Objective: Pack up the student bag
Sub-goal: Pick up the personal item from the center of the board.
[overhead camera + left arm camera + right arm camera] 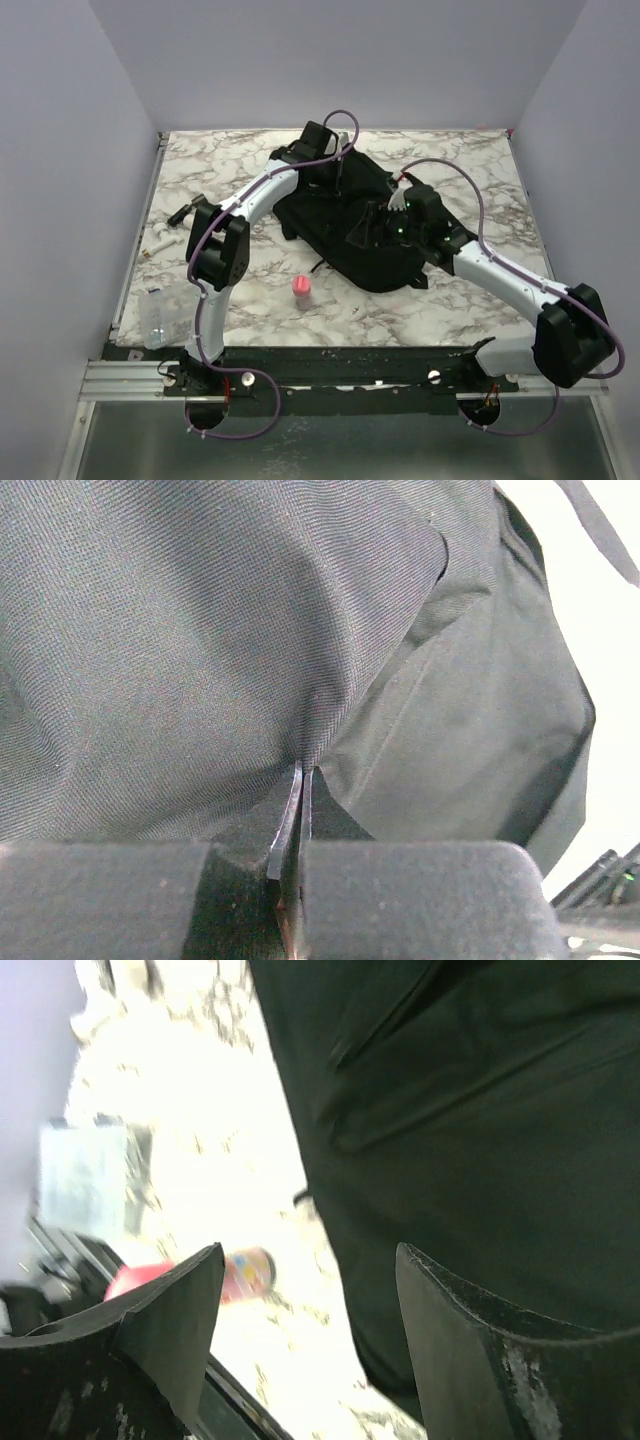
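The student bag (350, 225), a large soft black fabric backpack, lies in the middle of the marble table. My left gripper (338, 170) is at the bag's far end, shut on a pinch of its fabric (305, 745), with the cloth rising into a ridge from between the jaws. My right gripper (372, 230) hovers over the bag's middle, open and empty; in the right wrist view its fingers (170, 1320) frame the bag's edge (450, 1140) and bare table. A small pink bottle (301, 291) stands on the table in front of the bag and also shows in the right wrist view (245, 1272).
A clear plastic box (160, 315) sits near the table's front-left edge. Small items, a dark one (180, 212) and a white one (158, 242), lie along the left side. White walls enclose the table on three sides.
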You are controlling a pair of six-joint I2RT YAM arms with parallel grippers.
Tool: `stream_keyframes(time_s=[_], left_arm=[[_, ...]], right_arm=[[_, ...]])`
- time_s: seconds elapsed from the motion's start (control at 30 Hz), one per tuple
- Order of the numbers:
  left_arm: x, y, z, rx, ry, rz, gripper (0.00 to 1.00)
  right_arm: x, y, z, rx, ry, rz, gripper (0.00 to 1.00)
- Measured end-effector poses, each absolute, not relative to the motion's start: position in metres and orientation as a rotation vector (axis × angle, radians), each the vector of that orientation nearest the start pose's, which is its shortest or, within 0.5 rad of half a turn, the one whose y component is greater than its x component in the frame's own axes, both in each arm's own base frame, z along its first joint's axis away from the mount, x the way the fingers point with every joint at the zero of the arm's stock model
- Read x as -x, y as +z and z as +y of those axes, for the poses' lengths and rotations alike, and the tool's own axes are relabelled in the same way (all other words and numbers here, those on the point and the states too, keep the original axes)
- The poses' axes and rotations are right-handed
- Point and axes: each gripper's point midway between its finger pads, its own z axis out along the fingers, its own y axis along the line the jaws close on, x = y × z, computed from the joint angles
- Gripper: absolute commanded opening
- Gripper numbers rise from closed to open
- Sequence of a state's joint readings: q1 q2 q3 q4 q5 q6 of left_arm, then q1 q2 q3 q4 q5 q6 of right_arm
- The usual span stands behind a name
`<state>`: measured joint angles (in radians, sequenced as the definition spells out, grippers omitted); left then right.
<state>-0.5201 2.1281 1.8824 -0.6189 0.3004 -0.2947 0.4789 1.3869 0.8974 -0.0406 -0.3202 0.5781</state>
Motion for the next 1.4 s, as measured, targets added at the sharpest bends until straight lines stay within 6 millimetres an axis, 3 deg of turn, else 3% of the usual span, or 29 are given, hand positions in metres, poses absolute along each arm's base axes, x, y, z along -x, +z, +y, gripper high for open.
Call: stream_keyframes(time_s=[0.1,0.27,0.37,0.47,0.6,0.97,1.17,1.4], left_arm=[[-0.429,0.13,-0.322,-0.389,-0.8,2.507,0.0],[-0.415,0.121,-0.325,-0.367,-0.871,2.565,0.0],[-0.407,0.118,-0.327,-0.357,-0.902,2.592,0.0],[-0.404,0.118,-0.329,-0.356,-0.929,2.6,0.0],[-0.401,0.12,-0.33,-0.352,-0.953,2.605,0.0],[-0.396,0.121,-0.333,-0.342,-0.992,2.621,0.0],[-0.396,0.121,-0.333,-0.341,-0.992,2.622,0.0],[-0.395,0.12,-0.333,-0.331,-0.993,2.631,0.0]], right_arm=[[-0.278,0.156,0.267,0.29,0.881,2.233,0.76],[-0.226,0.155,0.305,0.579,0.833,2.189,0.79],[-0.2,0.158,0.326,0.696,0.816,2.158,0.81],[-0.186,0.166,0.349,0.756,0.784,2.112,0.81],[-0.184,0.165,0.371,0.765,0.707,2.095,0.81],[-0.194,0.13,0.395,0.735,0.539,2.145,0.79],[-0.199,0.12,0.397,0.731,0.458,2.157,0.61],[-0.2,0.12,0.396,0.702,0.449,2.16,0.53]])
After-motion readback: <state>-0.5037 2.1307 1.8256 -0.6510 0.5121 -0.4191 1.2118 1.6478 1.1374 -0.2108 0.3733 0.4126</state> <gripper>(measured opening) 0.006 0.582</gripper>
